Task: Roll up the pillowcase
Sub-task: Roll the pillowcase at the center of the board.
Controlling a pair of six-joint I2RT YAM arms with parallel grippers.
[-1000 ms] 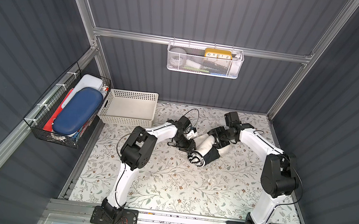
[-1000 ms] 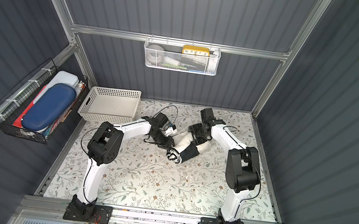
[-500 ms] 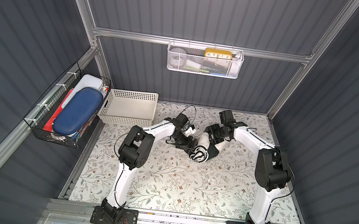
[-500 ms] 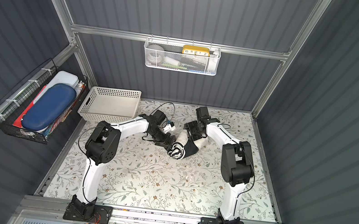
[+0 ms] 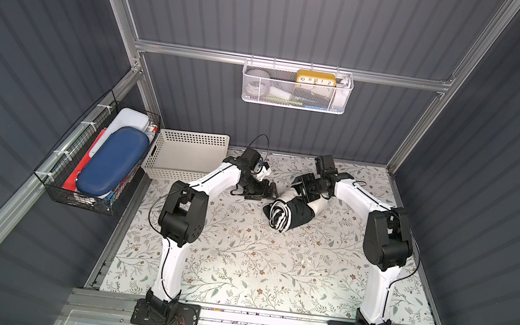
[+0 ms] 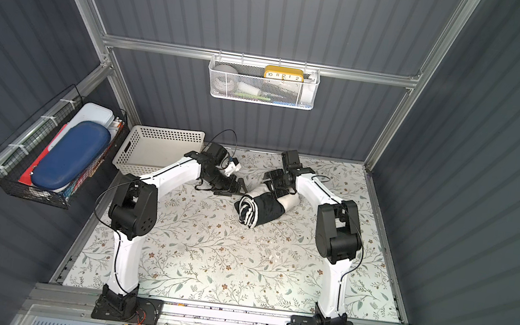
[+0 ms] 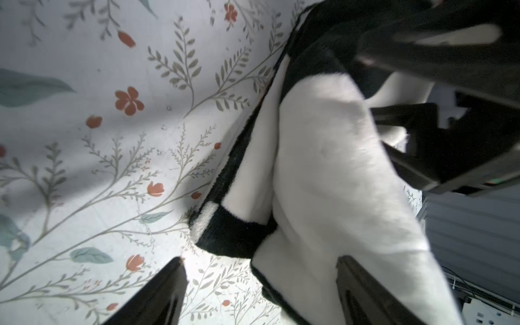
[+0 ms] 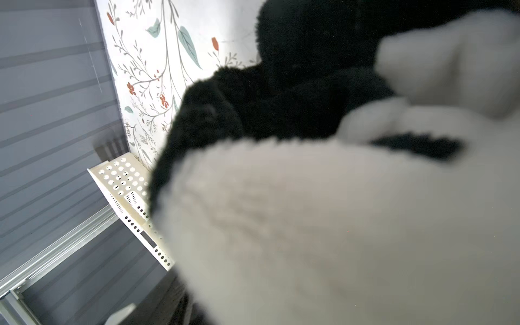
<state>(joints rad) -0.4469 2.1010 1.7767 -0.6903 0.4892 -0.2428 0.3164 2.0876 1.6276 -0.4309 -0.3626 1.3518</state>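
The pillowcase, black and cream-white plush, lies rolled up slantwise on the floral table covering, its spiral end facing the front. My left gripper sits just left of the roll and is open. In the left wrist view its fingers stand wide apart, with a cream part of the pillowcase reaching in between them. My right gripper is part open at the roll's far end. Plush from the pillowcase fills the right wrist view and hides those fingers.
A cream perforated basket stands at the back left, beside the left arm. A black wire basket with a blue case hangs on the left wall. A white mesh basket hangs on the back wall.
My left gripper has opened and let go of the roll, drawing back a little. The right arm has shifted left with its gripper part open at the roll's far end.
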